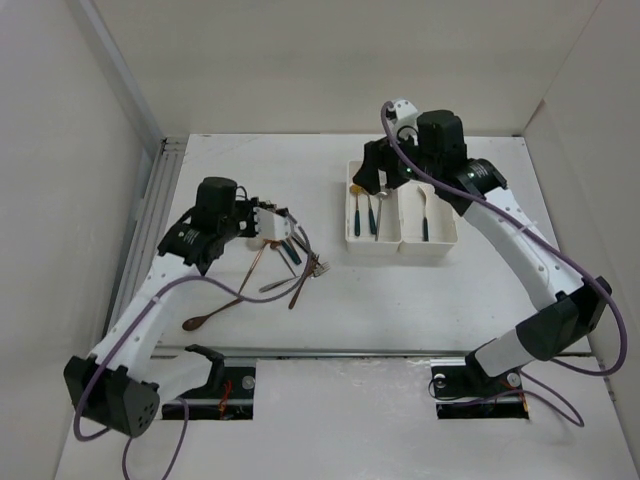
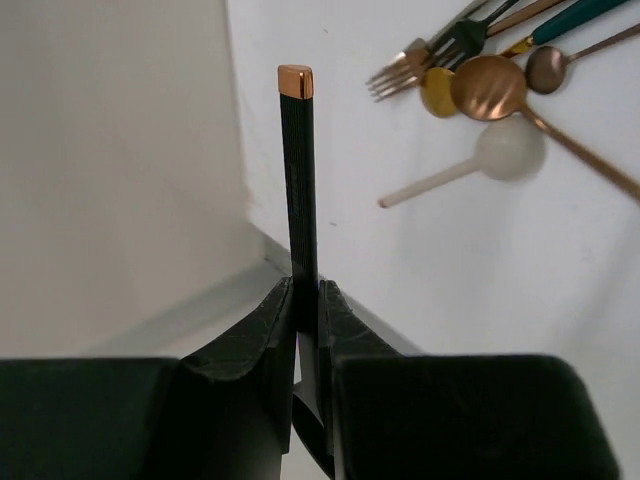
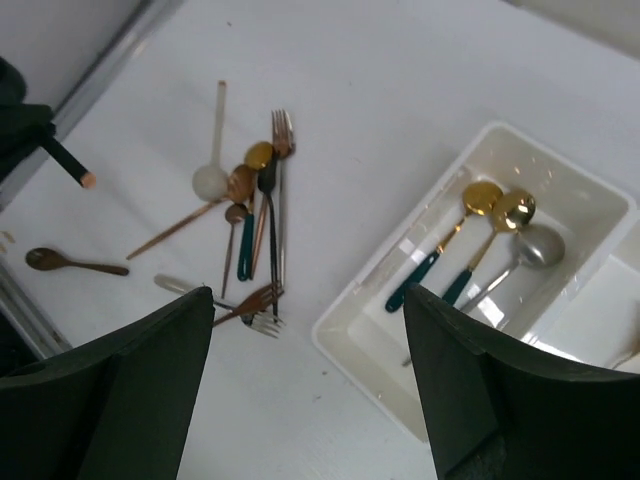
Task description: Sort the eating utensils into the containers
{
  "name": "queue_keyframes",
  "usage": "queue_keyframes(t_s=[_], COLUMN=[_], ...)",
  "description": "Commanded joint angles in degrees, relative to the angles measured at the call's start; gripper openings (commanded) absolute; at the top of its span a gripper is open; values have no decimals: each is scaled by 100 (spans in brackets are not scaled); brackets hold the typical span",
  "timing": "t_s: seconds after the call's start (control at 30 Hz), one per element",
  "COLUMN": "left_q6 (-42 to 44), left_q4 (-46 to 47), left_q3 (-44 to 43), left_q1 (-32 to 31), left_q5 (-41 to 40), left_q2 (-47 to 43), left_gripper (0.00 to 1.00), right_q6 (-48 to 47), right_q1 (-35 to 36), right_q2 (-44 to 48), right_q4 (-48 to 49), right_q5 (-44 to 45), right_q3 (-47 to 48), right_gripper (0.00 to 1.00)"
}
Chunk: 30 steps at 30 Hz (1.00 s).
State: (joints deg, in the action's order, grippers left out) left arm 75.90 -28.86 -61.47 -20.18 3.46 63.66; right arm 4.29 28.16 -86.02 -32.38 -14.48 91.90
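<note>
My left gripper is shut on a black-handled utensil with a copper end cap and holds it above the table; its head is hidden between the fingers. It also shows in the right wrist view. Several loose forks and spoons lie in a pile on the table, also seen from the left wrist and the right wrist. A brown wooden spoon lies apart. My right gripper is open and empty above the left white bin, which holds three spoons. The right bin holds one utensil.
A white spoon and a long copper spoon lie at the edge of the pile. A metal rail and a white wall run along the table's left side. A groove crosses the near edge.
</note>
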Motion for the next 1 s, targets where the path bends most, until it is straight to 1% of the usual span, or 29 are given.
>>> queue_keyframes(t_s=[0.0, 0.07, 0.1, 0.17, 0.23, 0.27, 0.33, 0.4, 0.47, 0.6, 0.67, 0.83, 0.93, 0.97], left_q6=[2270, 2569, 2675, 2955, 3509, 3676, 3844, 3967, 3968, 3915, 3792, 3590, 3450, 3397], left_q4=[830, 585, 488, 347, 293, 293, 608, 820, 996, 1181, 1243, 1348, 1348, 1348], left_q3=[267, 146, 144, 83, 240, 328, 635, 785, 908, 962, 962, 962, 962, 910], left_q1=[-230, -406, -590, -767, -960, -1022, -1276, -1382, -1444, -1549, -1550, -1603, -1603, -1603], left_q5=[557, 813, 1005, 1208, 1507, 1508, 1447, 1324, 1253, 1253, 1200, 1086, 1034, 1033], left_q2=[-468, -468, -468, -468, -617, -670, -810, -872, -942, -943, -943, -943, -943, -943], left_gripper=[0, 0, 0, 0, 0, 0, 0, 0, 0, 0, 0, 0, 0, 0], right_q6=[-148, -96, -43, 27, 89, 202, 536, 721, 783, 1169, 1170, 1170, 1118, 1117], right_q1=[-65, -65, 57, 276, 609, 698, 761, 901, 963, 1085, 1164, 1340, 1481, 1482], right_q2=[-99, -274, -336, -581, -766, -933, -1057, -1188, -1189, -1242, -1373, -1575, -1637, -1637], right_q4=[285, 285, 285, 338, 338, 503, 706, 874, 935, 1427, 1428, 1314, 1181, 1181], right_q5=[-712, -976, -1317, -1513, -1767, -1882, -2206, -2269, -2270, -2595, -2595, -2542, -2420, -2419], right_q3=[504, 505, 505, 505, 565, 566, 566, 514, 444, 259, 311, 242, 189, 110], right_gripper=[82, 80, 80, 78, 78, 78, 78, 77, 77, 77, 74, 71, 67, 64])
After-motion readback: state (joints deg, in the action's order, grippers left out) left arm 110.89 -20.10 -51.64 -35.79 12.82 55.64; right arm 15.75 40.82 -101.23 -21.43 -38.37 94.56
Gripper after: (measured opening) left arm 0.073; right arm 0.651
